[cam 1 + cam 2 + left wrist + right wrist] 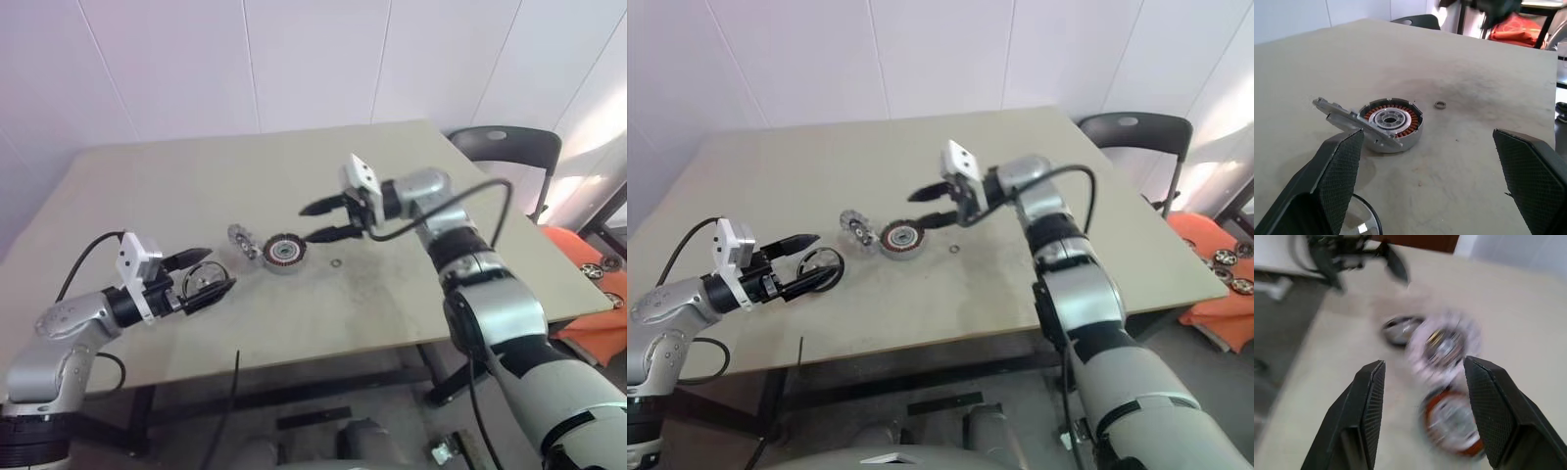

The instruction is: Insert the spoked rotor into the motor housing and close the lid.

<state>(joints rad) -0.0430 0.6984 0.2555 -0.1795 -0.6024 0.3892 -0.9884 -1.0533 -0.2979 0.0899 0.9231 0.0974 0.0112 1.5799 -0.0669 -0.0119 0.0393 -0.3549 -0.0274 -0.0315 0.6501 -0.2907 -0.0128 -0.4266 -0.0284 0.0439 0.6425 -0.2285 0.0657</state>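
We see the motor housing [283,253] on the table [411,176], lid [243,242] leaning on it, right gripper [324,220] fingers apart and empty above it, left gripper [208,272] fingers apart above the spoked rotor [203,280]

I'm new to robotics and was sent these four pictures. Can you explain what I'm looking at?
This is a humanoid robot with two arms, each ending in a gripper of two black fingers. Two pictures come from cameras on its head, looking down over a table. The other two come from a camera on each wrist, looking along the fingers.

On the table stands a round motor housing with copper windings. A grey lid leans tilted on its edge, and a small washer lies nearby.

The left gripper is open above a thin spoked rotor, which seems to lie on the table. The right gripper hangs open above the table, holding nothing.
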